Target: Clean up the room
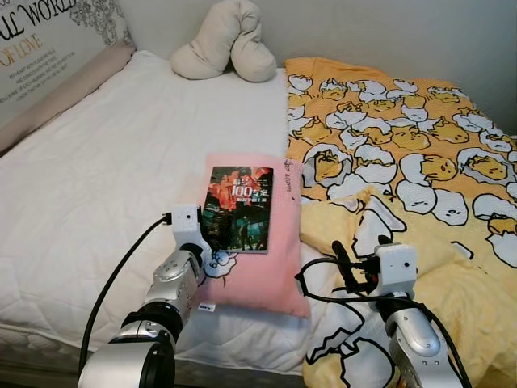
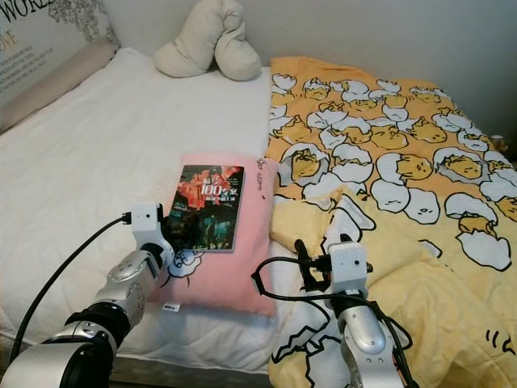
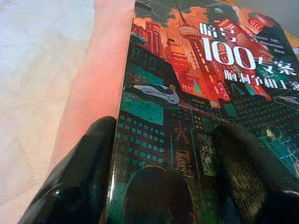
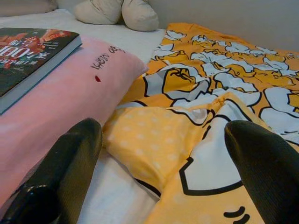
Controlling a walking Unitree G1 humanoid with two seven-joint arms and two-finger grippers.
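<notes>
The left arm reaches up from the lower left toward the pink pillow (image 1: 258, 242), forearm angled in over the white mattress (image 1: 97, 186), and the left gripper (image 3: 163, 163) sits at the near left corner of the book (image 1: 239, 208) that lies flat on the pillow. In the left wrist view its 2 black fingers (image 3: 79, 172) are spread, 1 beside the book's spine edge over the pillow and the other on the cover; whether they actually press the book is hard to tell, and the gripper is largely hidden behind the wrist housing in the head views. The book's cover shows a red and teal city scene with the numeral 100; its near edge is cut off in the wrist view. To the right of the pillow, the right arm rises from the bottom edge, and the right gripper (image 4: 163, 163) hovers with its fingers wide apart over the yellow egg-print duvet (image 1: 404, 162), holding nothing. Beyond the pillow, at the head of the bed, lies a beige twisted cushion (image 1: 226, 40), and a printed headboard panel (image 1: 48, 40) is cut off at the upper left.
</notes>
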